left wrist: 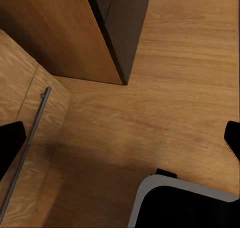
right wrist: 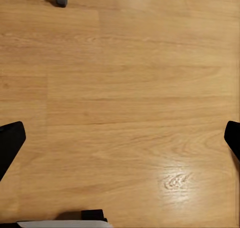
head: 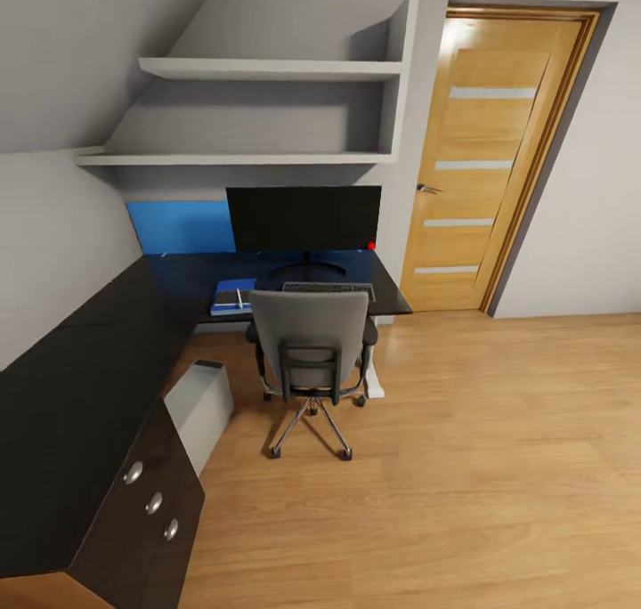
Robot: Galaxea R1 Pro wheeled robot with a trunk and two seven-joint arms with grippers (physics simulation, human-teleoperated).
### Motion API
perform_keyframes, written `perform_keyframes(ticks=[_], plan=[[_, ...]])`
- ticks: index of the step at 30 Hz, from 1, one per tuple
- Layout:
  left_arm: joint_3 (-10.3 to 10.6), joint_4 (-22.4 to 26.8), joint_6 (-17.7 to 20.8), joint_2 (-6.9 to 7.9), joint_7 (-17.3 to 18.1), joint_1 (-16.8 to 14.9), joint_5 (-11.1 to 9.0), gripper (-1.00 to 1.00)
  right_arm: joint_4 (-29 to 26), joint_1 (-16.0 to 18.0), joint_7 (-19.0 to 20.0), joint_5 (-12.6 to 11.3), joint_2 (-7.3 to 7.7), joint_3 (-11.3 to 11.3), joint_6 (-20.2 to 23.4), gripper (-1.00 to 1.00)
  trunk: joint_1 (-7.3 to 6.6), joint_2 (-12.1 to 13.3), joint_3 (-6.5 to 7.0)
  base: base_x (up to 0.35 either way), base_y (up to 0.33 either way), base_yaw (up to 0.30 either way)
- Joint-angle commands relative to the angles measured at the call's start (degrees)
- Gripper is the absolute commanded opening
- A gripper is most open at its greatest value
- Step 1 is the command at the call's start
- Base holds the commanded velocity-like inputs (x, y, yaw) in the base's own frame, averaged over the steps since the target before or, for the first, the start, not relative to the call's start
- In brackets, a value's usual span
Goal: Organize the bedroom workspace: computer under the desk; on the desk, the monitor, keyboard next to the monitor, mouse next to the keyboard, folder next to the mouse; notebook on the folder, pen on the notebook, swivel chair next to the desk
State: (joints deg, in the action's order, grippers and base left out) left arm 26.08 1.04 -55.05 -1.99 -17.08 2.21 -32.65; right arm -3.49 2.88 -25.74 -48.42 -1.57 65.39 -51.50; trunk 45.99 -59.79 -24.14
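Swivel chair point(head: 312, 351) tucked at desk point(head: 80, 386) before monitor point(head: 304, 218); folder point(head: 233, 296) on desktop | left gripper point(left wrist: 120, 140), right gripper point(right wrist: 120, 140): wide apart, empty, over floor, well away.

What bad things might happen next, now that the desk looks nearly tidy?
The thin white pen lies on the dark notebook atop the blue folder near the black desk's front edge; a bump might slide the stack off. The grey swivel chair on castors hides part of the keyboard, and it might roll if nudged. The light grey computer tower seems to stick out from under the desk and might be clipped.
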Motion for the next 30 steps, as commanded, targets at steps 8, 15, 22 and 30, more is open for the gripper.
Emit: perform_keyframes(ticks=[8,15,22,30], plan=[[0.49,0.18,-4.54,0.05,-0.28,1.96,-0.22,1.00,-0.02,0.02,-0.54,-0.08,-0.12,0.61,0.00,1.00,-0.44,0.78,0.32,0.000,0.000,0.000],[0.59,0.19,1.19,0.04,-0.32,2.01,-0.19,1.00,0.01,0.02,-0.54,-0.02,0.08,0.46,0.00,1.00,-0.44,0.78,0.32,0.000,0.000,0.000],[0.65,0.19,8.87,-0.10,-0.40,2.01,-0.14,1.00,-0.02,0.02,-0.54,-0.06,0.02,0.50,0.00,1.00,-0.44,0.78,0.32,0.000,0.000,0.000],[0.71,0.22,10.84,-0.11,-0.41,2.01,-0.13,1.00,-0.01,0.02,-0.54,-0.09,0.07,0.46,0.00,1.00,-0.44,0.78,0.32,0.000,0.000,0.000]])
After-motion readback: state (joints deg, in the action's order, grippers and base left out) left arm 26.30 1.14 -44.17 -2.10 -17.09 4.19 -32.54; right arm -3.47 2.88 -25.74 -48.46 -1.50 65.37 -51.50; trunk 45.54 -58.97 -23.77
